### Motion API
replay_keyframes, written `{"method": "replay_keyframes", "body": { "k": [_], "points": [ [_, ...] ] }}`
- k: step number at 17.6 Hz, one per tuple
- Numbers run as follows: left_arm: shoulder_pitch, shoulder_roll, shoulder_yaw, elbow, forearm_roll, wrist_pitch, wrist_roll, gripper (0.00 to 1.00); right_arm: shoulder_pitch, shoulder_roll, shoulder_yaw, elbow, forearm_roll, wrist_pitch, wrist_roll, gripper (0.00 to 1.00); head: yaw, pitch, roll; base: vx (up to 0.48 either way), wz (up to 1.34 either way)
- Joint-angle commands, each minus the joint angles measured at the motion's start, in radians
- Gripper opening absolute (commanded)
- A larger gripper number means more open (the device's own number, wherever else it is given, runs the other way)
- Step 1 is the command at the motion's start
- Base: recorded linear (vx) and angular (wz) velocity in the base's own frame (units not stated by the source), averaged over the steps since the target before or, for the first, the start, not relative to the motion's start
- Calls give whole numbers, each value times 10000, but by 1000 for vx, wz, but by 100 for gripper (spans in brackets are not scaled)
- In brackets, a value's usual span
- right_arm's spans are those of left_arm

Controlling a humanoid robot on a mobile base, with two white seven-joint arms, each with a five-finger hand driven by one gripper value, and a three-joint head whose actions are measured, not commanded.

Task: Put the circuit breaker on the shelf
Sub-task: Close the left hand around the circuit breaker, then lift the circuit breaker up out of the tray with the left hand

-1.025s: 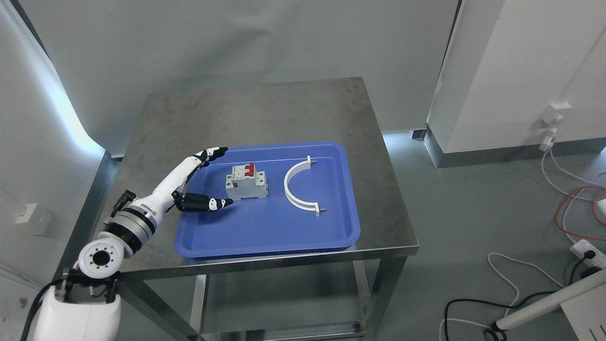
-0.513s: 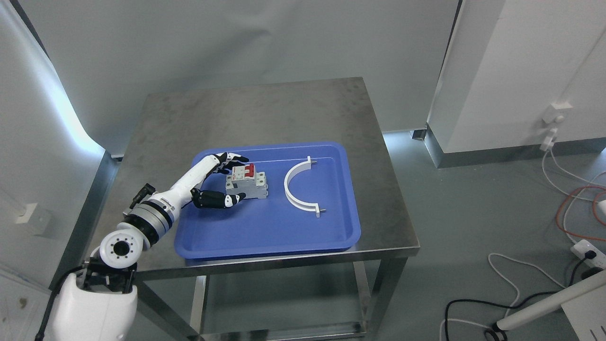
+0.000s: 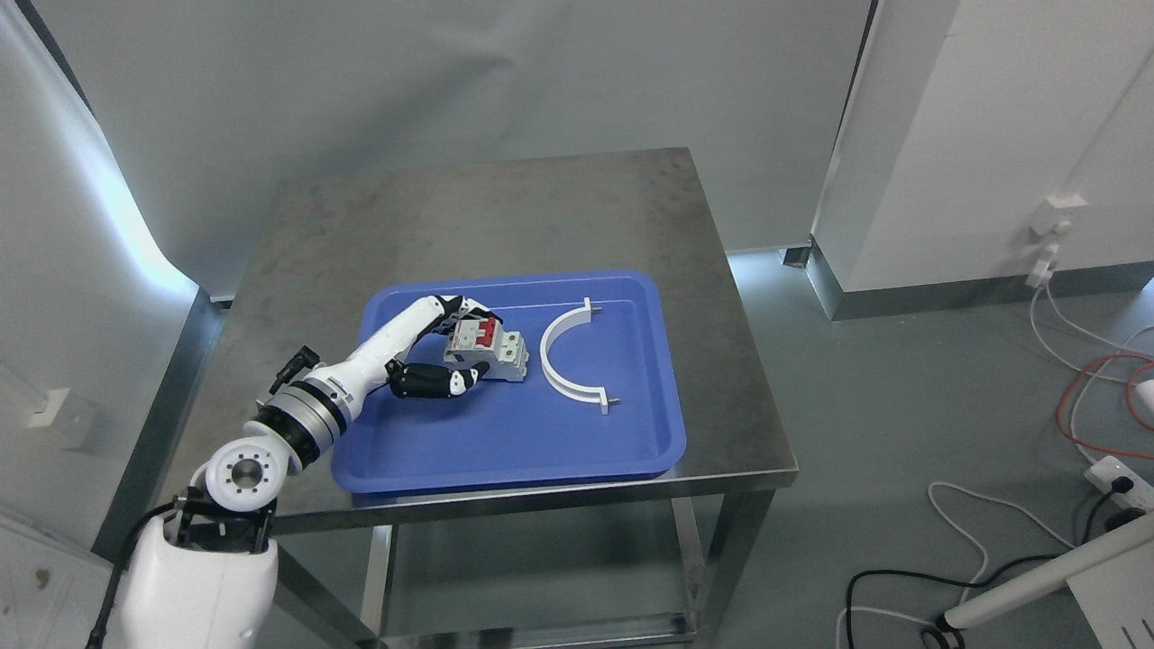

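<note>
A robotics test lab or workshop: a bare stainless-steel table (image 3: 505, 207) holds a blue tray (image 3: 505, 442) on a grey painted floor (image 3: 902, 406), with plain white partition walls (image 3: 974, 135), loose cables (image 3: 1082, 379) and a power strip (image 3: 1122, 482) at the right.

Tray (image 3: 505, 451) sits on the table (image 3: 469, 216), toward its front edge, w/ bare tabletop behind it. In the tray, circuit breaker (image 3: 491, 350) lies left of centre toward the back, and a curved bracket (image 3: 561, 362) lies just right of it, apart from it. Left hand (image 3: 433, 356) comes in from the lower left over the tray's left rim, fingers behind the breaker and thumb in front, touching it.
</note>
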Motion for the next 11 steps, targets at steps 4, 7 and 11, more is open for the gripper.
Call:
{"method": "replay_keyframes", "body": {
  "k": [4,7,11],
  "points": [
    [-950,-1557,3596,304,954,-721,2633,11,0,-175,199,0,1,-350,10,100,0,0,0,-25,19],
    [-813,-1557,4028,121,2119,-997,3818,11,0,-175,199,0,1,-350,-5,100,0,1,0,-77,38],
    [-231,-1557,4197,-615,2430,-1440,4905,11,0,-175,199,0,1,-350,-5,100,0,1,0,-196,6]
  ]
}}
